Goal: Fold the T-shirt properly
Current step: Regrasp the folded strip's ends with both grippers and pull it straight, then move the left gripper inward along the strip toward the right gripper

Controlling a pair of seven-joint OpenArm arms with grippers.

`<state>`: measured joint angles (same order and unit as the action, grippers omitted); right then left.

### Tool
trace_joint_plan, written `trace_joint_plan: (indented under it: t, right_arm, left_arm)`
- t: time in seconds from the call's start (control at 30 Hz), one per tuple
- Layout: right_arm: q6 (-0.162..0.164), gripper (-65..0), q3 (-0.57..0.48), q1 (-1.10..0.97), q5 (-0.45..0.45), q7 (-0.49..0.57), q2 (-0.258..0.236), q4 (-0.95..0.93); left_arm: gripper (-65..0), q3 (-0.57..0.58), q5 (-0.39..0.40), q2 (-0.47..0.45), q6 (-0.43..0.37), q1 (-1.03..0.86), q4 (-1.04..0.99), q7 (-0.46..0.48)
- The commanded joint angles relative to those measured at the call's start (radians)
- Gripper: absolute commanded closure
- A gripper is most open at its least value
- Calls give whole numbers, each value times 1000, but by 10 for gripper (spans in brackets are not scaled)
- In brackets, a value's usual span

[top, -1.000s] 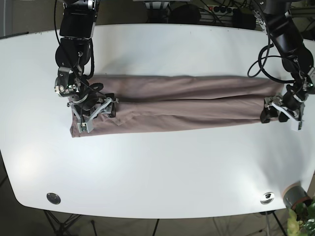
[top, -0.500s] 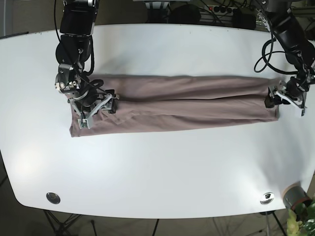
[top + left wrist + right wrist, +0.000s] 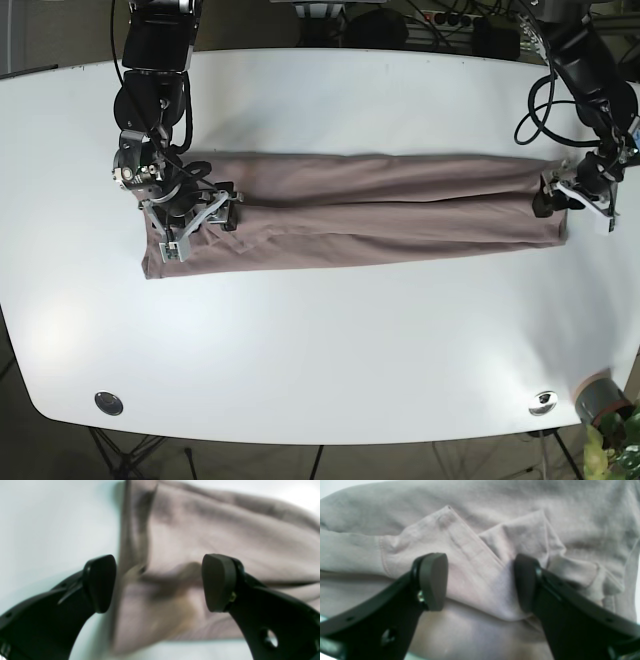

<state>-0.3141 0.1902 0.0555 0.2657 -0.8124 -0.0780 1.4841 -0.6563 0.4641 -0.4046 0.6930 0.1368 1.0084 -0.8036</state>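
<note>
The mauve T-shirt (image 3: 370, 212) lies folded lengthwise into a long band across the white table (image 3: 330, 340). My right gripper (image 3: 480, 582) hovers low over the band's end on the left of the base view (image 3: 195, 226). It is open, its fingers (image 3: 432, 580) straddling the tucked sleeve folds (image 3: 470, 547). My left gripper (image 3: 159, 582) is at the opposite end (image 3: 568, 203), also open. There the T-shirt's end edge (image 3: 132, 542) runs between its pads, with bare table beside one finger (image 3: 98, 582).
Two metal discs (image 3: 108, 403) (image 3: 543, 402) sit near the table's front edge. A grey pot (image 3: 600, 398) with a plant stands beyond the front right corner. Cables and dark equipment (image 3: 440, 25) line the far side.
The left-wrist arm has moved from the band's near corner back to the middle of that end. The right-wrist arm shifted slightly farther from the front edge. Both stayed open.
</note>
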Motion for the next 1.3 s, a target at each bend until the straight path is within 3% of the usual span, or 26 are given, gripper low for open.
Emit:
trace_joint_plan:
  t: [0.0, 0.13, 0.23, 0.3, 0.47, 0.53, 0.9, 1.07, 1.27]
  right_arm:
    - [0, -395, 2, 17, 10, 17, -7, 19]
    - [0, -395, 2, 17, 10, 17, -6, 19]
    - [0, -395, 4, 16, 10, 17, -6, 19]
    - [0, -395, 4, 16, 11, 17, -6, 19]
    - [0, -395, 4, 16, 11, 17, -6, 19]
    - [0, -395, 4, 16, 11, 17, -6, 17]
    - [0, -395, 4, 4, 11, 17, -6, 17]
    - [0, -395, 4, 2, 11, 17, -6, 19]
    - [0, -395, 9, 0, 11, 17, -6, 19]
  left_arm:
    - [-511, -3, 6, -14, 5, 10, -32, -3]
    - [-506, 0, 6, -12, 5, 10, -66, -3]
    - [-456, 2, 6, -7, 5, 10, -67, -3]
    - [-387, 2, 6, -7, 5, 10, -67, -3]
    - [-119, 2, 6, -7, 5, 11, -66, 3]
    - [-64, -1, 8, -7, 5, 11, -64, 3]
    - [-50, 66, 0, 60, 5, -85, 335, 33]
    - [-50, 191, 0, 103, 5, -153, 533, 33]
    - [-51, 332, -1, 178, 5, -180, 631, 31]
